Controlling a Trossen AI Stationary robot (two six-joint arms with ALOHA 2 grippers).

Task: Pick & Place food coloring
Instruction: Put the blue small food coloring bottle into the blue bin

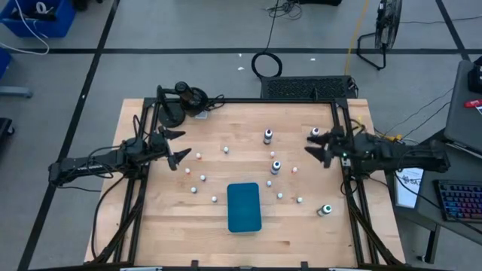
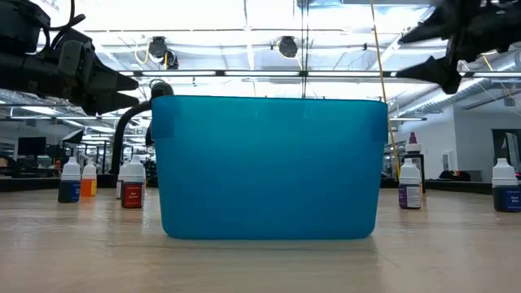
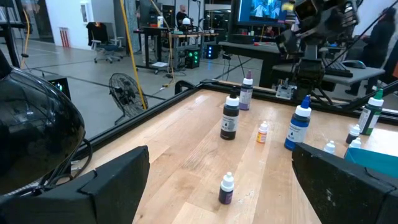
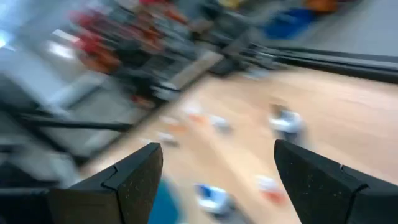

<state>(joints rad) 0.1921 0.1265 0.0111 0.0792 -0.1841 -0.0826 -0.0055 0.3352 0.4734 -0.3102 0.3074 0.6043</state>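
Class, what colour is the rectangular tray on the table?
Teal; the tray shows best in the high view.

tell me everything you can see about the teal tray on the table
The teal tray is a rounded-corner rectangle seen from above, plain and smooth like plastic. The low view shows upright walls and a flat rim. It sits flat on the wooden table, near the front edge, midway between both arms. Nothing visibly touches it; small bottles stand apart around it. Its inside looks empty.
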